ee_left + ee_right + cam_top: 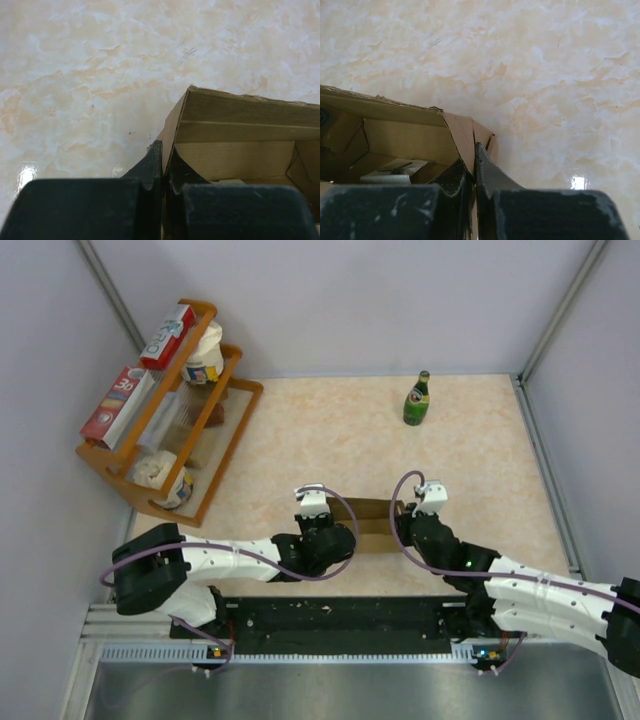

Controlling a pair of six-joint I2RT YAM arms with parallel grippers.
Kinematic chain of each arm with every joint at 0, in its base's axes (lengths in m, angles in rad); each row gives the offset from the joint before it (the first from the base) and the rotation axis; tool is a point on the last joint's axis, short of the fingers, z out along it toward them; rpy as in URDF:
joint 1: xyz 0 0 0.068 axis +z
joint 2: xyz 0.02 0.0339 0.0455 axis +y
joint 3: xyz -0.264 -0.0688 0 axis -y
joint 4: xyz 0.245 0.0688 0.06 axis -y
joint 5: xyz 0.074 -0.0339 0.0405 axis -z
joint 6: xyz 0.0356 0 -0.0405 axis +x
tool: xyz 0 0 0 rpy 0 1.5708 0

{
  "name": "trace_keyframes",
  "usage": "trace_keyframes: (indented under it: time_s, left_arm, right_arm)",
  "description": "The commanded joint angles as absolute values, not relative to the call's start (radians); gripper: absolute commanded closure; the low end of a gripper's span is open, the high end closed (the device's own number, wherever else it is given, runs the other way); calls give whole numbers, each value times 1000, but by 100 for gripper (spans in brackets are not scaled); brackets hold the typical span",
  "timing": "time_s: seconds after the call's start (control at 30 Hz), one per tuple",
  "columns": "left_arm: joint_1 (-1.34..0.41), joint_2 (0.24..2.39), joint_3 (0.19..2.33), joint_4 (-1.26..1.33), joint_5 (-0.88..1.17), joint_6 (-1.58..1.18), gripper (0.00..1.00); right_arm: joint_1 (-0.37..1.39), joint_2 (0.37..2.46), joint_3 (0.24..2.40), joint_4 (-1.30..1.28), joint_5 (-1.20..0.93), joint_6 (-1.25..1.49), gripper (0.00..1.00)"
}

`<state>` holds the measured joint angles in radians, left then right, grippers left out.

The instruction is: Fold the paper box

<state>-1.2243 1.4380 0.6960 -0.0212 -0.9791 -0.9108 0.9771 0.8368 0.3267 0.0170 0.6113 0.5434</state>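
box: paper box on desk, near-centre, betw. both pincers.
L pincer: clamped tight on box's left end wall.
R pincer: clamped tight on right end wall.

Light's bright and even from overhead, so the glossy beige marbled surface barely shows shadows in the top view. Each wrist cam catches one small white glare spot on it. The plain brown cardboard box goes dim inside, and the black left pincer and right pincer look soft near the lens.
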Motion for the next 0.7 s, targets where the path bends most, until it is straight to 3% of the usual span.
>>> trace_keyframes:
  time_s: [0.0, 0.3, 0.67]
  left_arm:
    - [-1229, 1428, 710, -41, -1002, -966, 100]
    - [-1238, 1384, 692, -58, -1006, -962, 100]
    - [-1253, 1275, 612, -46, -947, -988, 69]
  right_arm:
    - [999, 828, 304, -38, 552, 563, 100]
    - [1017, 730, 290, -71, 597, 545, 100]
    - [1052, 678, 259, -84, 650, 551, 100]
